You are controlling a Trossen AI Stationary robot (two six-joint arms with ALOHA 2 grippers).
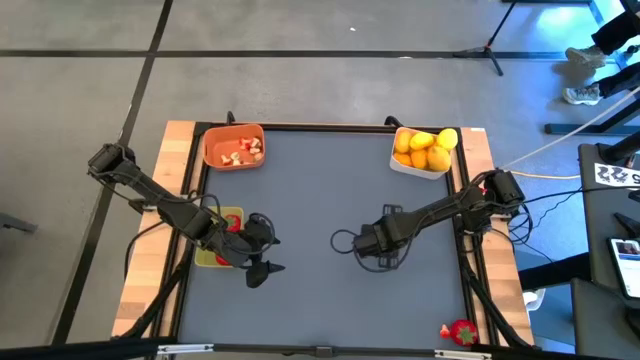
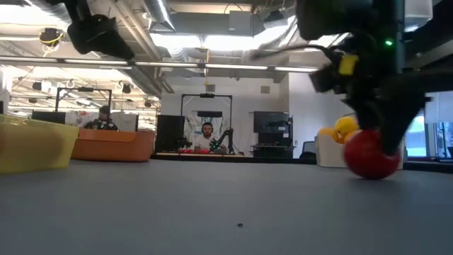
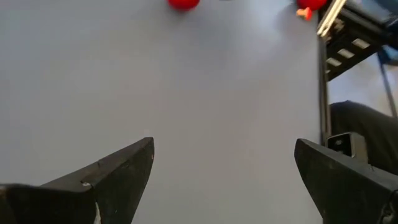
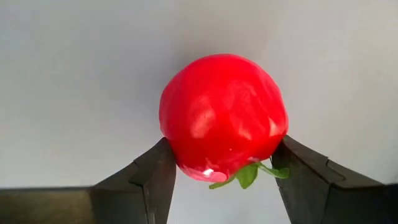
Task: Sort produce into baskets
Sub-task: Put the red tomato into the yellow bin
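Your right gripper [image 4: 219, 171] is pinching a red fruit [image 4: 222, 116] mid-table. Your left gripper [image 1: 262, 270] waits wide open near the yellow basket [image 1: 218, 258] at the left edge. Another red fruit [image 1: 461, 331] still lies by the near right corner.

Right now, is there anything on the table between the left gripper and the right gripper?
No. In the high view the grey mat between the left gripper and the right gripper, shut on a red fruit, is bare.
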